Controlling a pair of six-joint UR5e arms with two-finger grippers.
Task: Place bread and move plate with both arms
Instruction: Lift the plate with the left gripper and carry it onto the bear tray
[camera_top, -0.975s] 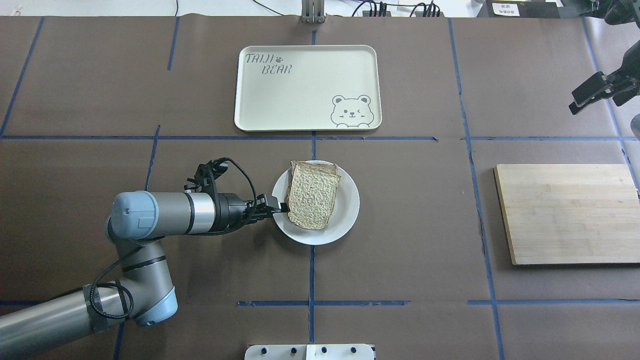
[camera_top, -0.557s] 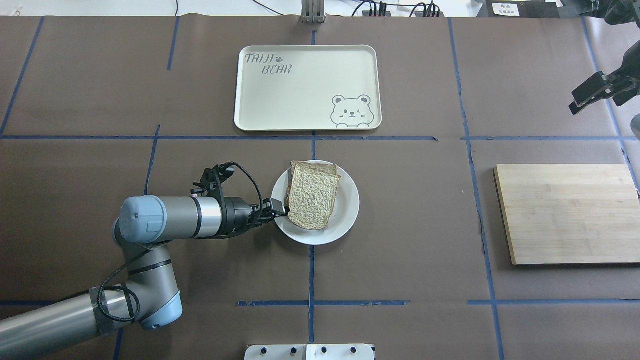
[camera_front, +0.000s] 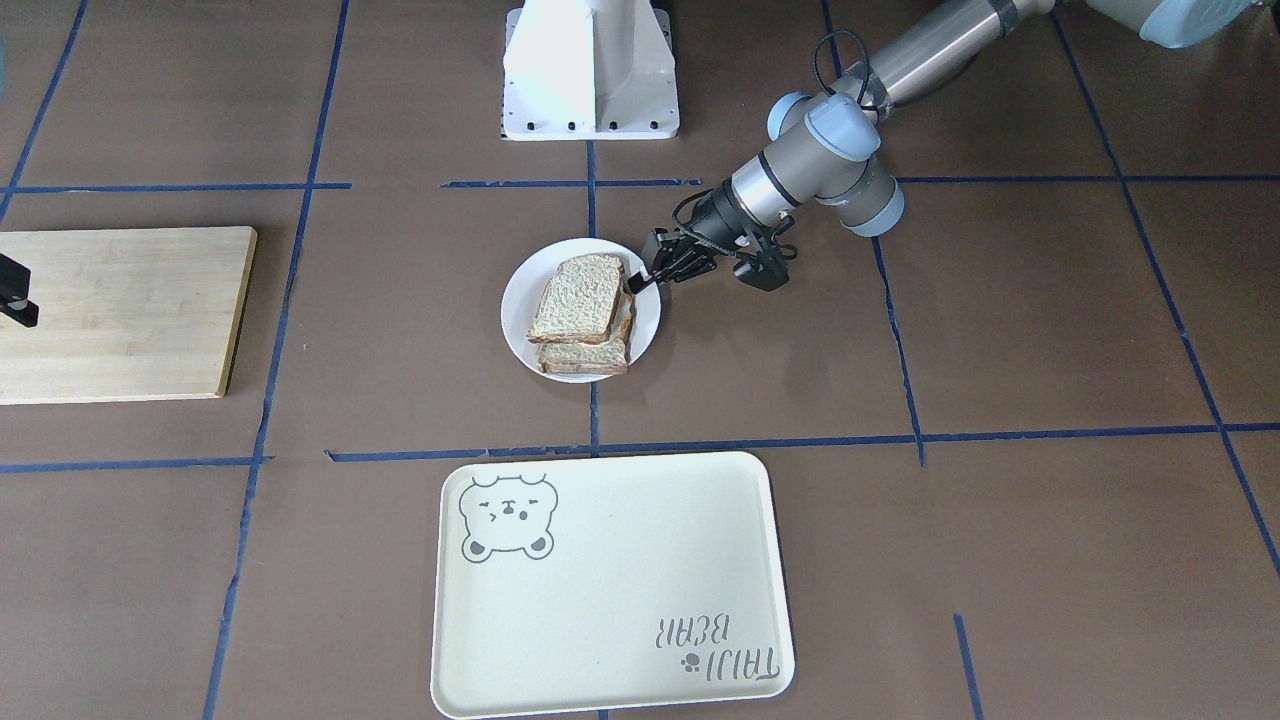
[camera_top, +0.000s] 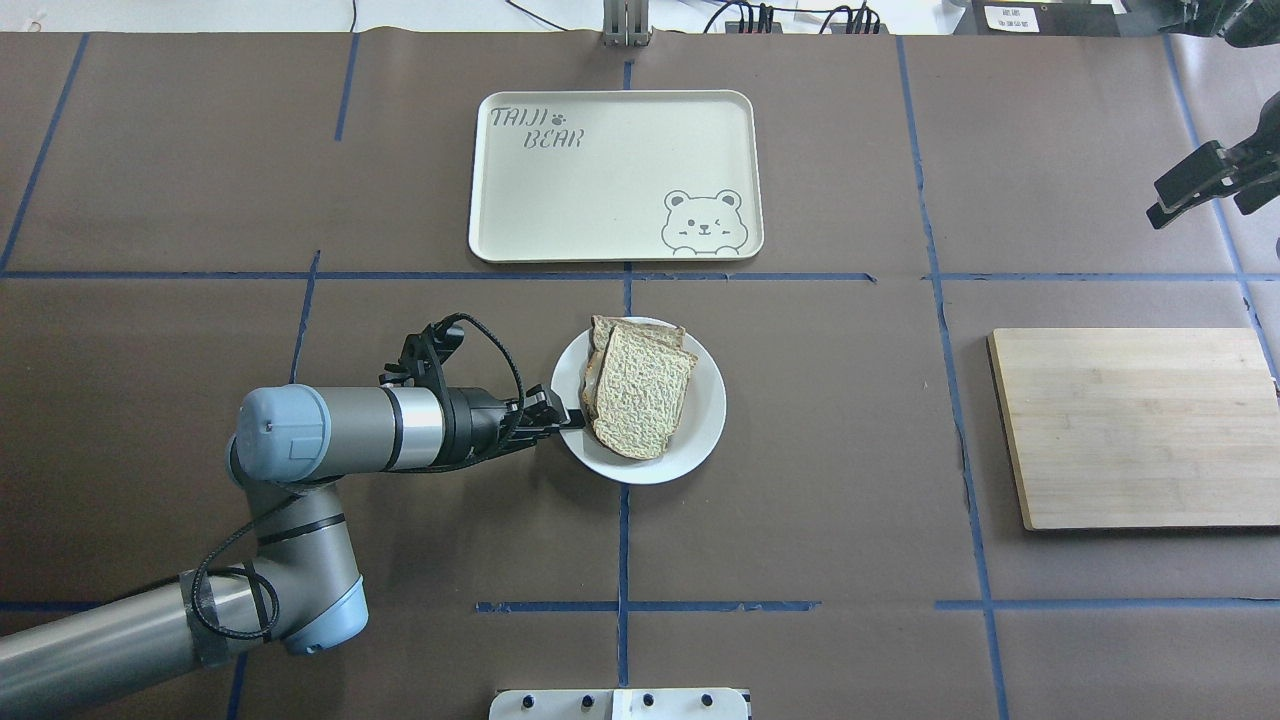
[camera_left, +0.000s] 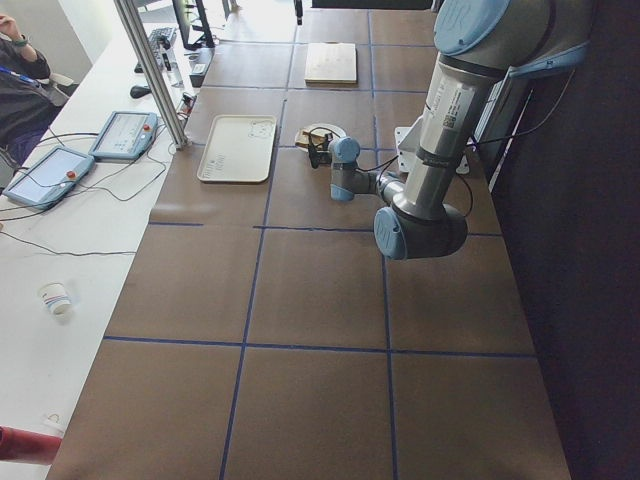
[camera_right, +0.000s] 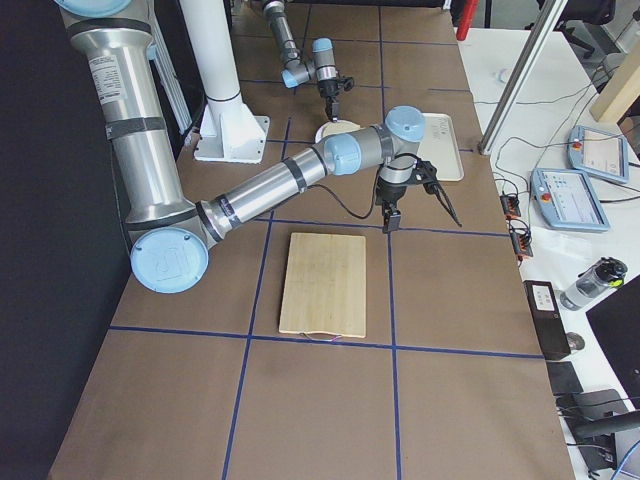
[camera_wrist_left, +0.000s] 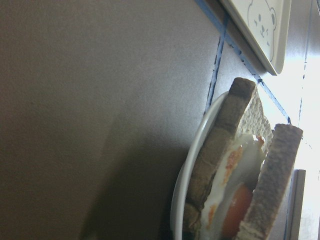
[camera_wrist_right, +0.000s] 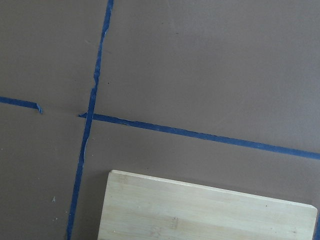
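The white plate sits mid-table with two stacked slices on it. The bare bread lies on top, offset from the lower slice, which carries a fried egg. My left gripper reaches in low from the left and is shut on the plate's near-left rim, just beside the bread's edge. In the front view the gripper meets the plate at the bread. My right gripper hangs high at the far right, slim, open and empty.
The cream bear tray lies beyond the plate, across a blue tape line. A wooden cutting board lies to the right, below my right gripper. The white robot base stands at the near table edge.
My left arm pushed a little right. The plate slid slightly right with it, and the top slice shifted on the lower one, baring its far edge. My right gripper drifted slightly outward.
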